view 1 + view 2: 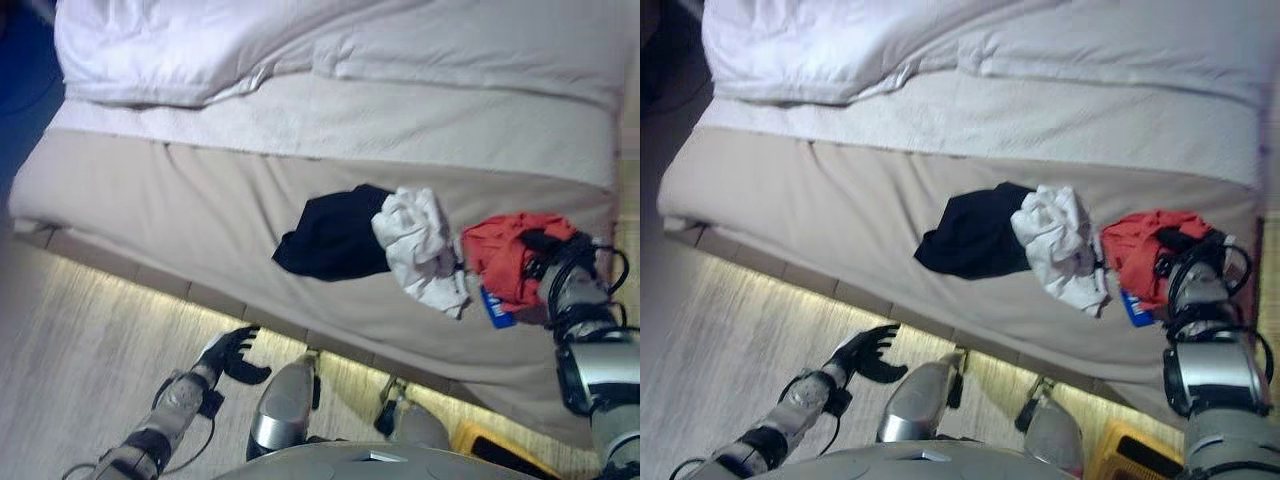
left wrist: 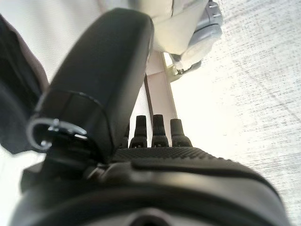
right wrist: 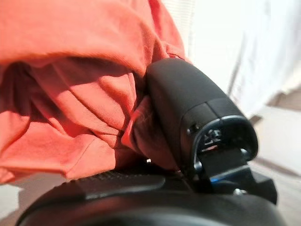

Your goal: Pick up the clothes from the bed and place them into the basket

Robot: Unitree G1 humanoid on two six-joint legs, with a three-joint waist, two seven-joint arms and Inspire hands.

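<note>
Three garments lie in a row near the bed's [image 1: 150,200] front edge: a dark navy one [image 1: 330,238], a white one [image 1: 420,245] and a red one [image 1: 500,255]. My right hand [image 1: 548,248] grips the red garment's right end. In the right wrist view its thumb [image 3: 188,103] digs into the bunched red cloth [image 3: 70,70], which folds around it. My left hand [image 1: 232,352] hangs over the floor below the bed's edge, fingers [image 2: 155,134] straight and holding nothing. The yellow corner of the basket [image 1: 500,448] shows on the floor at lower right.
A white duvet [image 1: 300,40] and a white towel-like strip [image 1: 350,120] cover the bed's far part. A small blue item [image 1: 497,308] peeks out under the red garment. Pale wood floor [image 1: 80,350] runs along the bed's front.
</note>
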